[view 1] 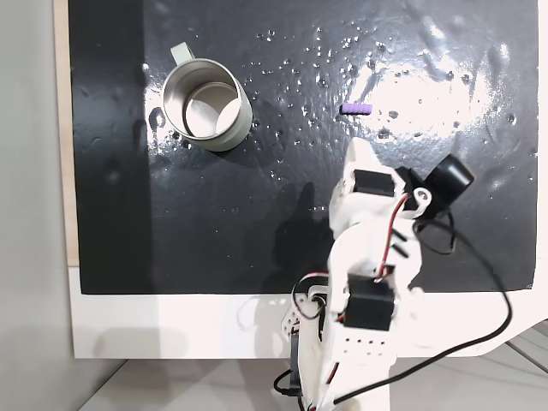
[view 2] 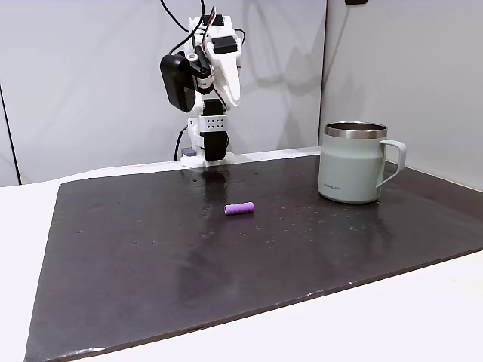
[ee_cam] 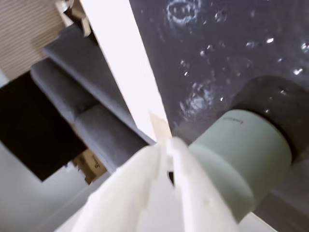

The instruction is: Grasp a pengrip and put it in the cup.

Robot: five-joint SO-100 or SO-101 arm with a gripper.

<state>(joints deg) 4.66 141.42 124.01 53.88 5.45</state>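
Note:
The purple pengrip lies on the black mat, also seen mid-mat in a fixed view. The cup stands upright and apart from it, at the mat's right side in a fixed view, and it looks empty from above. My gripper is raised and held out over the mat, clear of both things. In the wrist view its white fingers are pressed together with nothing between them, and the cup shows behind them.
The black mat covers most of a white table. A black wrist camera and loose cables hang off the arm. A pale wall stands close behind the arm's base.

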